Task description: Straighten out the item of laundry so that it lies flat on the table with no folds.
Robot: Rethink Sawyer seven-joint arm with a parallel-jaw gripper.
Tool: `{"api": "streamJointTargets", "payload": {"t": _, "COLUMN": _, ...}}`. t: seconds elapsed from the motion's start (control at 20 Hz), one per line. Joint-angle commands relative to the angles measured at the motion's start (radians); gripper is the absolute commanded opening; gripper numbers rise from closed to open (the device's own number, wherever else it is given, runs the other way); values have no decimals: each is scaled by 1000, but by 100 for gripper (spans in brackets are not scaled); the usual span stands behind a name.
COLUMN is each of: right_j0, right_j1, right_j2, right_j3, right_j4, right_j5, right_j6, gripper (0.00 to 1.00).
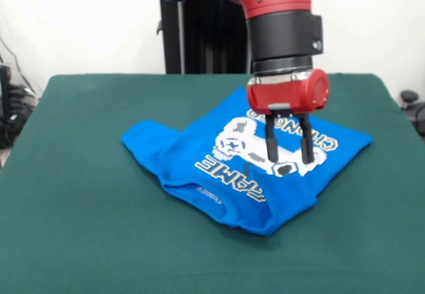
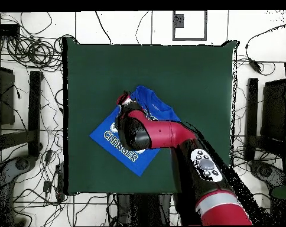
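Observation:
The bright blue T-shirt [image 1: 226, 174] lies near the middle of the dark green table [image 1: 80, 174], printed side up with the white controller and lettering showing. It is rumpled, with its near edge folded over and a part bunched out to the left. My gripper [image 1: 289, 156] hangs over the print on the shirt's right half, its two black fingers [image 1: 271, 141] apart and empty, tips close above the cloth. In the overhead view the red arm [image 2: 163, 135] covers the middle of the shirt [image 2: 119, 145] on the table [image 2: 187, 71].
The black pedestal [image 1: 199, 35] stands behind the table's far edge. Cables and dark equipment [image 2: 27, 118] lie on the floor round the table. Green cloth shows on all sides of the shirt.

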Motion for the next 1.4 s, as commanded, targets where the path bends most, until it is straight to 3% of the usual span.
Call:
{"api": "streamJointTargets", "payload": {"t": 0.05, "right_j0": 62, "right_j1": 83, "right_j2": 40, "right_j3": 53, "right_j4": -39, "right_j5": -16, "right_j6": 47, "gripper": 100}}
{"api": "streamJointTargets", "payload": {"t": 0.9, "right_j0": -18, "right_j1": 135, "right_j2": 72, "right_j3": 45, "right_j4": -144, "right_j5": -56, "right_j6": 20, "gripper": 100}}
{"api": "streamJointTargets", "payload": {"t": 1.4, "right_j0": -22, "right_j1": 134, "right_j2": 76, "right_j3": 53, "right_j4": -173, "right_j5": -71, "right_j6": 41, "gripper": 100}}
